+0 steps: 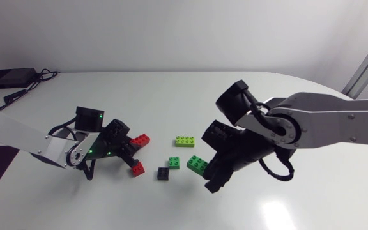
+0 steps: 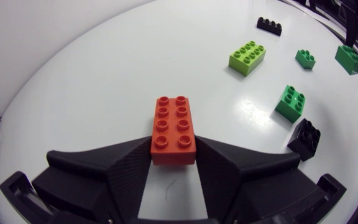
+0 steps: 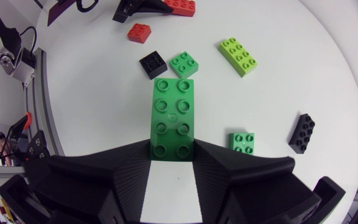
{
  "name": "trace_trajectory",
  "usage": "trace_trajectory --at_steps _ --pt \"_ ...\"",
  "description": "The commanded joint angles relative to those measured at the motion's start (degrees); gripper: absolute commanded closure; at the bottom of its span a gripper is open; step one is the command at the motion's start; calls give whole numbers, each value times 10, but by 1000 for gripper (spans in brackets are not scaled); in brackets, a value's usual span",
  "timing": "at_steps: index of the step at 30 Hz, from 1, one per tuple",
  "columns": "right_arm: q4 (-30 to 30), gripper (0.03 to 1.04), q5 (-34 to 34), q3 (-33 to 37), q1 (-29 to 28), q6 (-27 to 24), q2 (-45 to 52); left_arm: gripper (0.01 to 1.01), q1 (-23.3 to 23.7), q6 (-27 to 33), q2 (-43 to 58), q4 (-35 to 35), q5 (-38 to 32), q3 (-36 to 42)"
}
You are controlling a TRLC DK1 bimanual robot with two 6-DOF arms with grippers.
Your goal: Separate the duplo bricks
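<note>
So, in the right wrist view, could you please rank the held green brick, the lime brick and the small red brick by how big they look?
Largest: held green brick, though it is nearest the camera and has eight studs like the next, so unsure.
Then: lime brick.
Smallest: small red brick, four studs.

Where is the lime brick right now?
In the head view the lime brick lies loose mid-table, right of the long red brick and beyond the small green brick.
</note>
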Motion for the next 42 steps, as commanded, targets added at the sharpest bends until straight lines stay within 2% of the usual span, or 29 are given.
trace_trajectory --at_steps 1,6,13,22,33,38,42 --pt "4 687 -1 -21 6 -15 17 421 0 15 15 3 6 -13" --pt "22 687 1 -36 6 -22 30 192 0 17 -5 2 6 -18" --pt "53 684 4 -43 3 -36 58 80 0 16 -72 -25 8 -25" --pt "87 675 12 -48 5 -49 101 52 2 21 -151 -65 9 -37" --pt "112 651 33 -57 8 -59 127 51 5 30 -198 -78 8 -64" --pt "118 438 33 -59 8 -61 132 51 9 33 -213 -85 8 -68" --pt "119 111 41 -60 8 -61 134 51 12 36 -220 -93 8 -68"
